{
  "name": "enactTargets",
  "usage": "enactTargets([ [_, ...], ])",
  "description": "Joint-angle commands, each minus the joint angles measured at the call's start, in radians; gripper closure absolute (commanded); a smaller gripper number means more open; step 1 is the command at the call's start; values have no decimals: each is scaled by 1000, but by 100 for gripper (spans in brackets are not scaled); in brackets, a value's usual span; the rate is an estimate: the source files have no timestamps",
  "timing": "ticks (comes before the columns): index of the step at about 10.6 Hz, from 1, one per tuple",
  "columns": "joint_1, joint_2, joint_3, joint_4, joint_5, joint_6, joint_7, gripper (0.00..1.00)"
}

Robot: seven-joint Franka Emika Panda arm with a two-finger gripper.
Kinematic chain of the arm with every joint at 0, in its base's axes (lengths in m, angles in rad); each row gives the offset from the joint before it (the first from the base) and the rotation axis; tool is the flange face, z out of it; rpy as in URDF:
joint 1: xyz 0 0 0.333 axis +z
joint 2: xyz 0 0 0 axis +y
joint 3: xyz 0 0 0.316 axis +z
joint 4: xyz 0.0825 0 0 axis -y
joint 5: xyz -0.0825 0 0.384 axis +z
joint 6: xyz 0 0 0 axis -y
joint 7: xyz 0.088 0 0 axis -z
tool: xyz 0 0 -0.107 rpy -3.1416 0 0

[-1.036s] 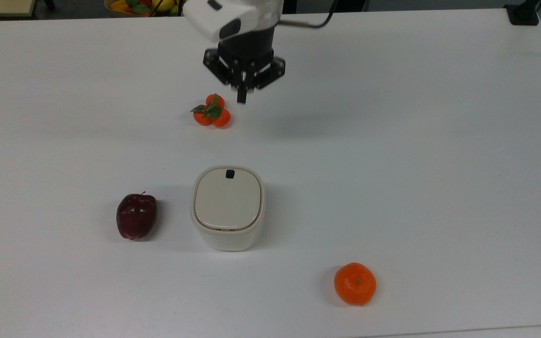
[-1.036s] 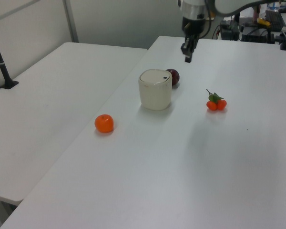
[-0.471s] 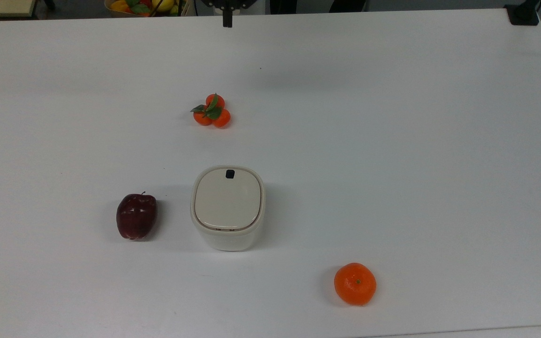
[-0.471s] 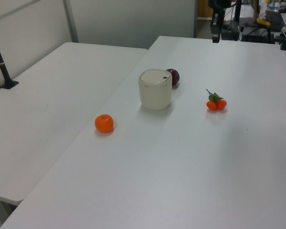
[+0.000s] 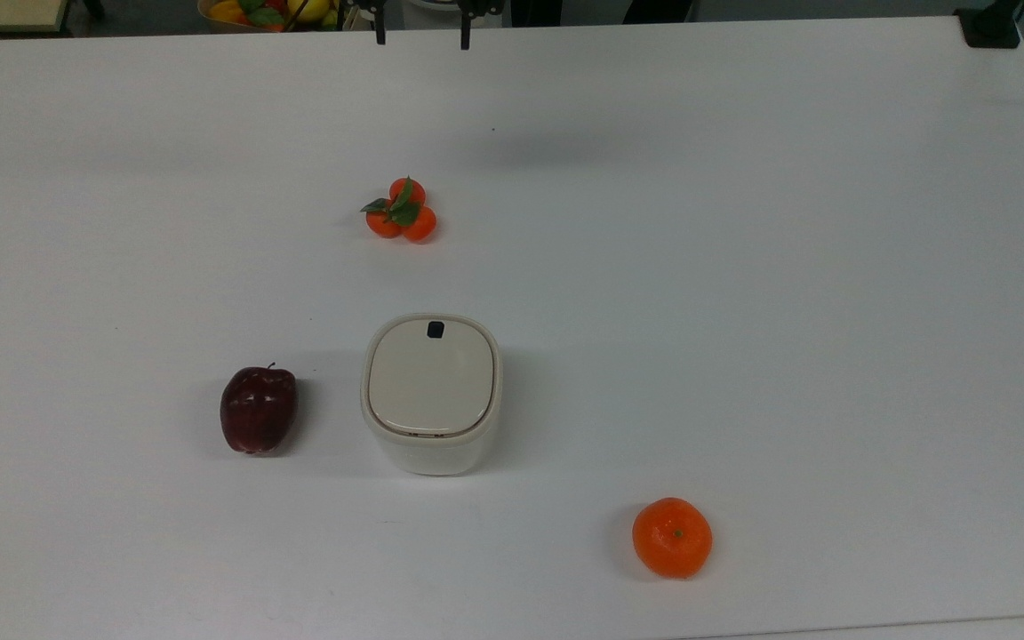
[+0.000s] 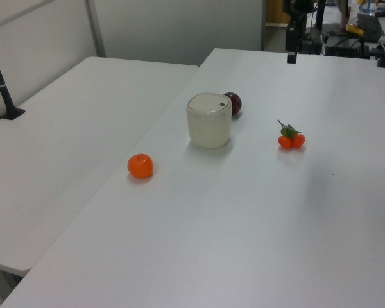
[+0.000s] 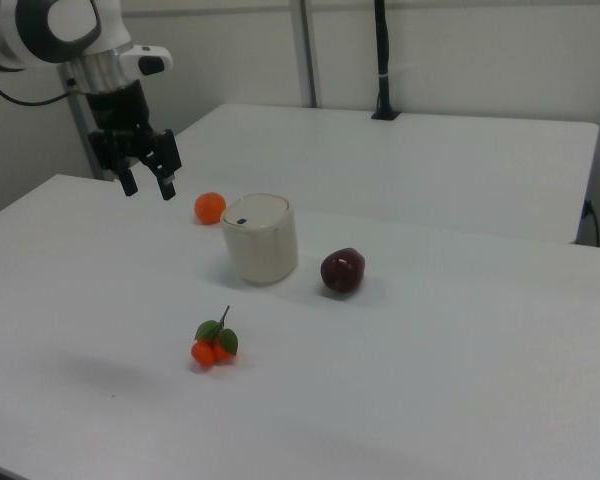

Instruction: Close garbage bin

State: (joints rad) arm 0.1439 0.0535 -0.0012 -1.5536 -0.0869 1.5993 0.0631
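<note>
The garbage bin point(image 5: 430, 391) is a cream-white rounded-square tub in the middle of the white table point(image 5: 743, 267). Its beige lid lies flat and shut, with a small black button point(image 5: 435, 330) on the far rim. It also stands in the left view point(image 6: 209, 120) and in the right view point(image 7: 260, 238). My gripper point(image 5: 421, 37) hangs high over the table's far edge, well away from the bin. Its two black fingers are spread wide with nothing between them, which the right view point(image 7: 148, 187) shows plainly. The left view shows the gripper point(image 6: 291, 56) side-on.
A dark red apple point(image 5: 258, 409) lies just off the bin on the top view's left. A cluster of small oranges with leaves point(image 5: 401, 212) sits between bin and gripper. A single orange point(image 5: 672, 537) lies near the front right. A fruit bowl point(image 5: 263, 11) stands beyond the far edge.
A second ago the gripper hung shut near the small oranges. It then drew back to the table's far edge, and its fingers have now spread apart. The bin and fruit have not moved.
</note>
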Motion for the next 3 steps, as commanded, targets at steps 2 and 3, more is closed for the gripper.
enactTargets([
  [2,-1,-31,-5,-17,16,-30,-16,0],
  [3,-3,-31,-5,-16,16,-30,-16,0],
])
